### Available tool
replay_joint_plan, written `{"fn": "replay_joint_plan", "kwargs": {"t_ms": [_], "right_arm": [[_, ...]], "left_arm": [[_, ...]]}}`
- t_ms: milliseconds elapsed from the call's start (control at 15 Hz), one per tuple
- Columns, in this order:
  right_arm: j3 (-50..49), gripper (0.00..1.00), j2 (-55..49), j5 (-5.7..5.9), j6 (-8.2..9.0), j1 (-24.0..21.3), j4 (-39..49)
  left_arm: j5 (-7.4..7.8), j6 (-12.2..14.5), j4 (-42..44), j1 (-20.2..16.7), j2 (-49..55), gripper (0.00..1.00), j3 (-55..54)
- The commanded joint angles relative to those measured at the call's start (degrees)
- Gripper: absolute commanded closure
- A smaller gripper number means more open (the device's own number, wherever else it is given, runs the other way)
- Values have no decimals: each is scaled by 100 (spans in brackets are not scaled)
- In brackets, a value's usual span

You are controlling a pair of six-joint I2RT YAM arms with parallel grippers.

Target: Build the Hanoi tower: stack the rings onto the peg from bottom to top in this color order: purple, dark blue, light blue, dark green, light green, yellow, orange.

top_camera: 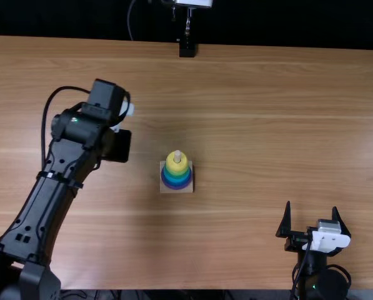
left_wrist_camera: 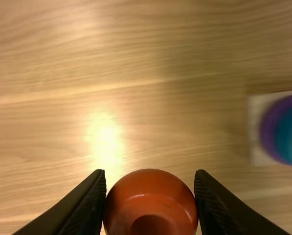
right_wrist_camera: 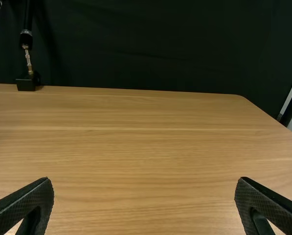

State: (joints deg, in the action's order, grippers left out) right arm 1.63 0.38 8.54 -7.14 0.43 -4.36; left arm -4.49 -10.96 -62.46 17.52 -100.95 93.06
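Holding: one orange ring (left_wrist_camera: 150,182), pinched at opposite sides by the left gripper (top_camera: 117,147), above the table (top_camera: 255,125), left of the stack and apart from it. Right gripper (top_camera: 312,207): fingers spread wide, nothing between them. Ring stack (top_camera: 177,179): on the peg (top_camera: 177,155), purple ring (top_camera: 176,187) lowest, yellow ring (top_camera: 176,166) uppermost.

Right wrist view: right end effector (top_camera: 312,206), fingers (right_wrist_camera: 31,200) wide apart, wooden table (right_wrist_camera: 146,147), black backdrop (right_wrist_camera: 150,44) beyond.
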Motion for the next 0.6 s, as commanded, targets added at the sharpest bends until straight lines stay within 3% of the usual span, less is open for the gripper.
{"fn": "replay_joint_plan", "kwargs": {"t_ms": [0,333,533], "right_arm": [[-57,0,-38,22,60,-51,-87],[-57,0,-38,22,60,-51,-87],[-57,0,-38,22,60,-51,-87]], "left_arm": [[-25,-475,-61,261,-224,100,565],[-25,-1171,-93,938,-443,100,1206],[-25,-1393,-104,1166,-487,100,1303]]}}
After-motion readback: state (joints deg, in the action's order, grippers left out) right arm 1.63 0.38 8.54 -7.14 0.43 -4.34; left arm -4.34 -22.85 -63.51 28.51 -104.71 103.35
